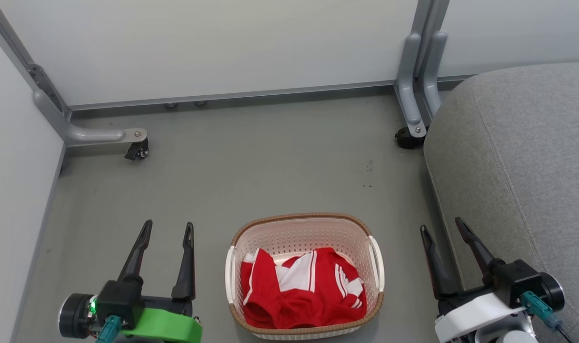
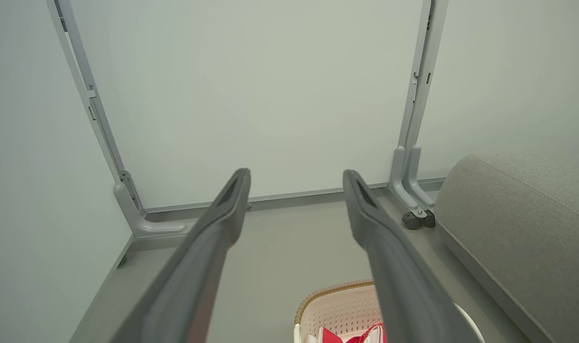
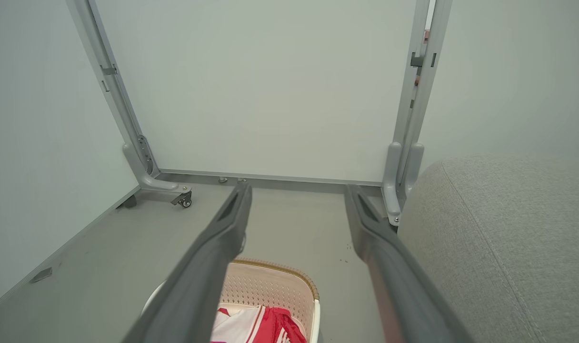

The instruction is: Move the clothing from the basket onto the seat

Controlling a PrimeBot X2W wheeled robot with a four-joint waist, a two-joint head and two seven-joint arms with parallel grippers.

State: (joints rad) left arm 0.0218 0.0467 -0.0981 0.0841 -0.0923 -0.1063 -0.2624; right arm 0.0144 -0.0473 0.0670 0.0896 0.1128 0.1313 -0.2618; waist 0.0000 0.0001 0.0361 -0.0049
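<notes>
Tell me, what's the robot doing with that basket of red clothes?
Nothing is being handled yet. The red clothing lies bunched in the basket on the floor. The robot's left gripper and right gripper hang open either side of it, holding nothing. The grey seat, where the clothes should go, is on the robot's right.

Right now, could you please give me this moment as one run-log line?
clothing: in basket; basket: on floor; seat: right of basket; left hand: open; right hand: open; stage: not started
</notes>
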